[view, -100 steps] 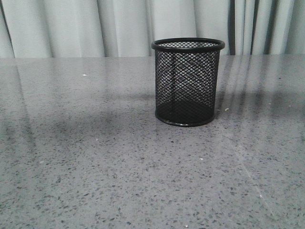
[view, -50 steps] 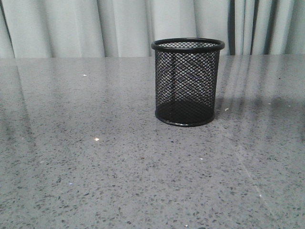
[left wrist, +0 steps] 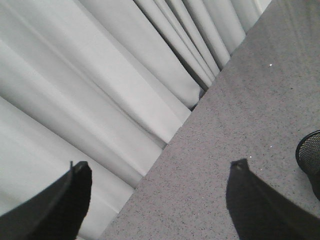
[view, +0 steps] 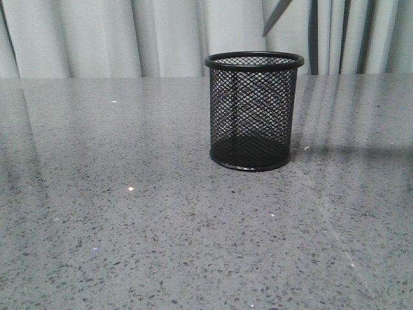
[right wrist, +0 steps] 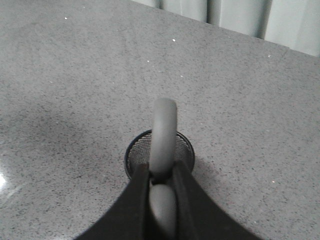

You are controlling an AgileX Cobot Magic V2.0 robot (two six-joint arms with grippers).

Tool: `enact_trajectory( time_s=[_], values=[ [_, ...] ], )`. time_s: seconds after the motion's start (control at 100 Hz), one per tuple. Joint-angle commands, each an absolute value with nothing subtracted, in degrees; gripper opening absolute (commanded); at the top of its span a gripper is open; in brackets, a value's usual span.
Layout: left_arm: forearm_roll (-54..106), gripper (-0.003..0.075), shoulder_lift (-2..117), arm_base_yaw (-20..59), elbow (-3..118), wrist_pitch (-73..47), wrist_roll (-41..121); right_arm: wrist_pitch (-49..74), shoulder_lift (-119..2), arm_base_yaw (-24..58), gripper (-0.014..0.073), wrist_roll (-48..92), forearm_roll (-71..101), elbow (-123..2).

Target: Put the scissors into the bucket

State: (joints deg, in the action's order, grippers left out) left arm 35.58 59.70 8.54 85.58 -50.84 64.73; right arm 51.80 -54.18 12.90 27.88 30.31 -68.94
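**Right wrist view: scissors pinched above the bucket**

Right gripper (right wrist: 162,200) has its two fingers (right wrist: 137,200) pressed together on the scissors (right wrist: 164,135), grey handle loop protruding above the bucket (right wrist: 134,152). Left gripper (left wrist: 157,192) hangs with its fingers spread wide, nothing between them. Front view shows the bucket (view: 253,110) upright on the grey speckled table (view: 129,226), a blade tip (view: 276,17) above its rim, curtains (view: 97,39) behind.

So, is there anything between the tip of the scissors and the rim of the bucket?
No. In the front view, only curtain shows between the scissors tip and the bucket rim. In the right wrist view, the right hand holds them above it.
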Motion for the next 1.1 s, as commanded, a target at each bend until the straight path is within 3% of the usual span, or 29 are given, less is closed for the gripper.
enact_trajectory(
  time_s=[0.0, 0.65, 0.75, 0.91, 1.09],
  values=[
    [37.7, 0.0511, 58.9, 8.4, 87.4, -47.3, 64.0, 48.3, -54.9, 12.8, -0.0056, 27.5, 30.6, -71.0],
    [38.1, 0.0511, 59.0, 8.4, 87.4, -47.3, 64.0, 45.1, -67.9, 15.9, -0.0048, 28.0, 30.5, -71.0],
    [38.1, 0.0511, 59.0, 8.4, 87.4, -47.3, 64.0, 45.2, -68.7, 15.9, 0.0031, 28.0, 30.5, -71.0],
    [38.1, 0.0511, 59.0, 8.4, 87.4, -47.3, 64.0, 45.1, -68.8, 15.9, 0.023, 28.0, 30.6, -71.0],
    [38.1, 0.0511, 59.0, 8.4, 87.4, -47.2, 64.0, 45.0, -68.1, 15.9, 0.0264, 28.0, 30.7, -72.7]
  ],
)
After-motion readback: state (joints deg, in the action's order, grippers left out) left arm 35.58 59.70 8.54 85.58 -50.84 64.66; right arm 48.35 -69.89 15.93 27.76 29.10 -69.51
